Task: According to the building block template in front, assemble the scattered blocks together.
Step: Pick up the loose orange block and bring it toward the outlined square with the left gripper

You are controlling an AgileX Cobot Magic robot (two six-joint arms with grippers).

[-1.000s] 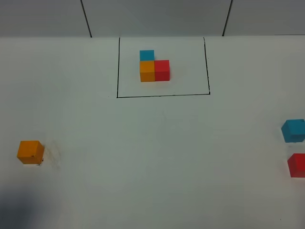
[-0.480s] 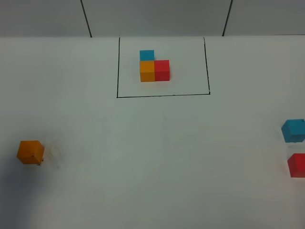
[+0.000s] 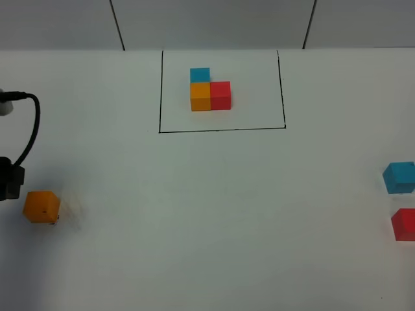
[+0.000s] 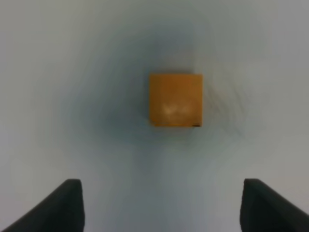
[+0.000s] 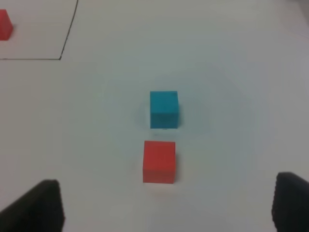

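Bright, even light falls on the white table (image 3: 214, 214); the high view is sharp, shadows faint; the left wrist view is blurred, a grey smudged shadow ringing the orange cube (image 4: 175, 99); the right wrist view is slightly soft.

A matte white tabletop (image 3: 214, 220) fills most of the high camera's view and meets a pale grey back wall (image 3: 214, 23) along a straight far edge. Two thin dark lines slant down that wall to the tabletop: the left seam (image 3: 117, 26) and the right seam (image 3: 310, 24).
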